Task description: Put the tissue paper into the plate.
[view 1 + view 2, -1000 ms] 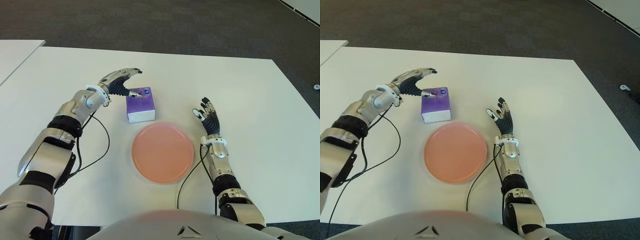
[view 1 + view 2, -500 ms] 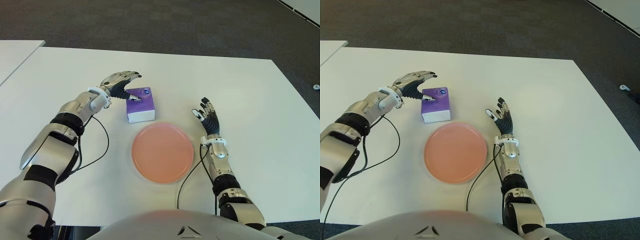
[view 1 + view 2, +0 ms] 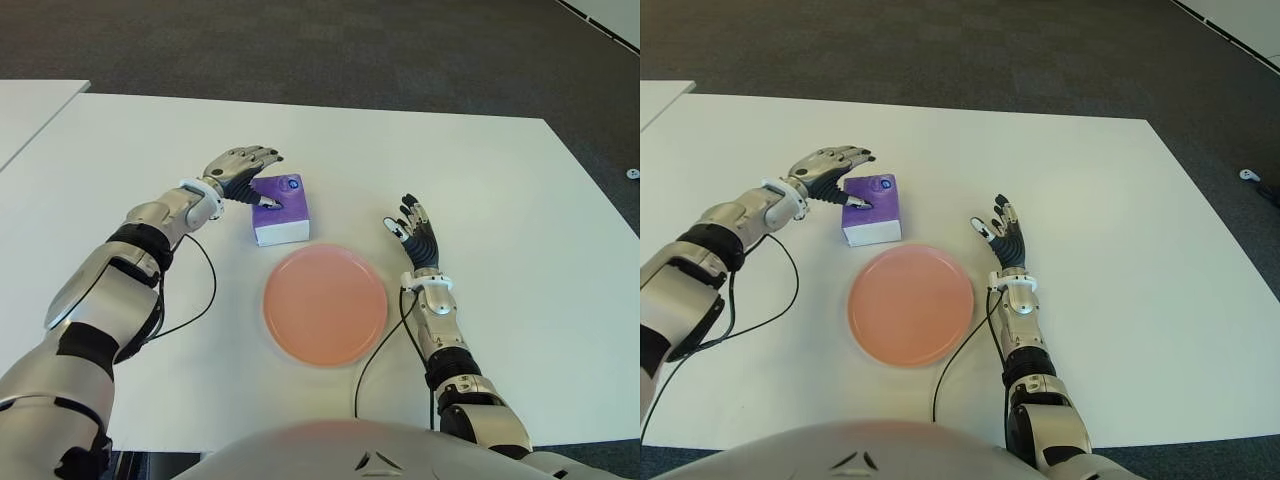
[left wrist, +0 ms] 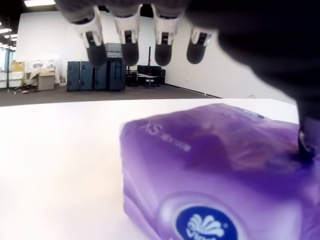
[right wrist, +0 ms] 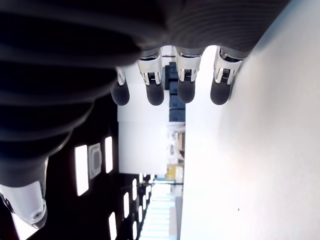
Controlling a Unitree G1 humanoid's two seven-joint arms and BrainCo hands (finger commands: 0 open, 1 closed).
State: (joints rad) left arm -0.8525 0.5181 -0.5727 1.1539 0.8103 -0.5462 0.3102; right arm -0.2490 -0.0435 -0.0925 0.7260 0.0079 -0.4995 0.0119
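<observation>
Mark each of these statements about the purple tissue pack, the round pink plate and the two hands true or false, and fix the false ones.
1. The purple tissue pack lies in the round pink plate. False: it sits on the white table, just beyond the plate's far rim.
2. The left hand is at the pack, thumb on its top. True.
3. The left hand has closed round the pack. False: its four fingers are still spread above it.
4. The right hand holds nothing, fingers spread, right of the plate. True.
5. The plate holds nothing. True.
</observation>
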